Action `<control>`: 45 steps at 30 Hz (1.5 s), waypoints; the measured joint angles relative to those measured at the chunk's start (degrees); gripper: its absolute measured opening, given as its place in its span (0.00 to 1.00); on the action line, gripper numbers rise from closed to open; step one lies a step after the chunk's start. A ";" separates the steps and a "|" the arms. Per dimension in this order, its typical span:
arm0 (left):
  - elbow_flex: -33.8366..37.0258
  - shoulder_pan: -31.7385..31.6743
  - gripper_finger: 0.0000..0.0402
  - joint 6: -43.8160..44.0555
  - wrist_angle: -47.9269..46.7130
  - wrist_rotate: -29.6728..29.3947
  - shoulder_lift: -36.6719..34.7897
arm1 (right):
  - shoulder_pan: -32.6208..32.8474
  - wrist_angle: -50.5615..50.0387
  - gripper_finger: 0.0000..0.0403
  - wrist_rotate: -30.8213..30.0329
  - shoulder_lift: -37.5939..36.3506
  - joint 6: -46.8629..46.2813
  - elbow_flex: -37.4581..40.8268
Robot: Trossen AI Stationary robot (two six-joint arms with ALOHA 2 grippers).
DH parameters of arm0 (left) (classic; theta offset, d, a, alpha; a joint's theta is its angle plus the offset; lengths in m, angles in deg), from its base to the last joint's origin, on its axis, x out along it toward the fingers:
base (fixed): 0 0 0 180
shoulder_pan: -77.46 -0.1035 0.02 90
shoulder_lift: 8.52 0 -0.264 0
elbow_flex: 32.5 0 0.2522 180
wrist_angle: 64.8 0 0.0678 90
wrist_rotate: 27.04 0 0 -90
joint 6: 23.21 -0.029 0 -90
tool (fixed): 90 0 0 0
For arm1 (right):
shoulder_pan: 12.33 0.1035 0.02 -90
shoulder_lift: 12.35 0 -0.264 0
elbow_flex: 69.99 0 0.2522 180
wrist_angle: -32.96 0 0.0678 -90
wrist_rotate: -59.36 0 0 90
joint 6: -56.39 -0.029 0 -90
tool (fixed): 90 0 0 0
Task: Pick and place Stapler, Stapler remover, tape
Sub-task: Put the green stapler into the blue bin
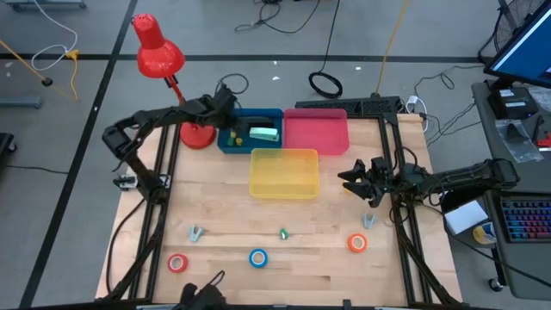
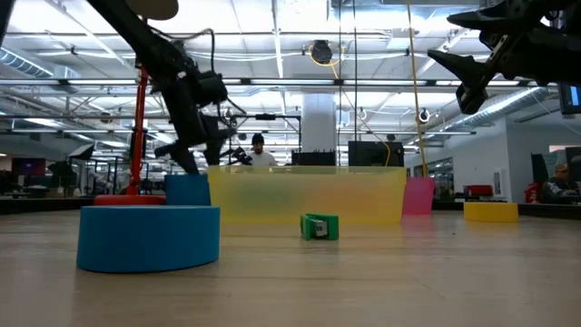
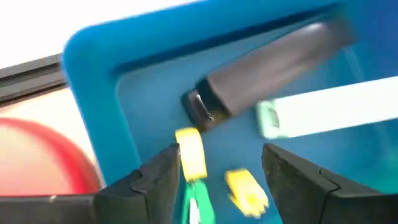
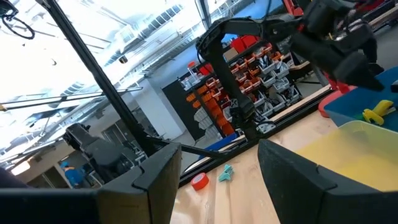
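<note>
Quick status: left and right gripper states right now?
Left gripper: open, empty, above the blue bin.
Right gripper: open, empty, beside the yellow bin.

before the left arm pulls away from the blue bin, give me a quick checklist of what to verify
1. Left gripper open: ok, fingers stand apart over the blue bin.
2. Nothing between its fingers: ok, the yellow staple remover lies on the bin floor.
3. Dark stapler inside the bin: ok.
4. Right gripper clear of the left arm: ok, it hangs open and empty beside the yellow bin.
5. Tape rolls waiting: ok, red, blue and orange are on the table.
6. Bin contents settled: cannot tell.
</note>
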 joint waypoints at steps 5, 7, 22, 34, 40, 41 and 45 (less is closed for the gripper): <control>0.02 1.16 0.57 0.60 -1.26 0.21 -7.82 | 0.00 3.28 0.52 0.03 -0.02 1.95 0.00; 0.01 2.36 0.57 1.13 -1.36 0.17 -11.08 | 0.00 4.43 0.52 0.02 -0.02 3.92 0.00; 0.02 23.09 0.57 8.16 -8.99 -0.50 -22.23 | 0.04 -4.39 0.52 1.65 -0.02 11.36 -1.74; 0.02 45.35 0.57 14.97 -10.15 -12.55 -22.06 | 0.30 -35.01 0.52 1.64 -1.29 20.66 -17.10; 0.09 54.78 0.57 20.28 -10.36 -16.97 -19.24 | 0.26 -43.69 0.52 1.57 -7.73 18.68 -17.07; 0.04 56.10 0.57 21.03 -9.99 -17.76 -18.67 | 0.26 -45.43 0.52 1.59 -9.05 17.91 -16.99; 0.10 60.60 0.57 22.45 -8.10 -20.07 -16.29 | 0.28 -48.82 0.52 1.55 -13.68 15.79 -17.03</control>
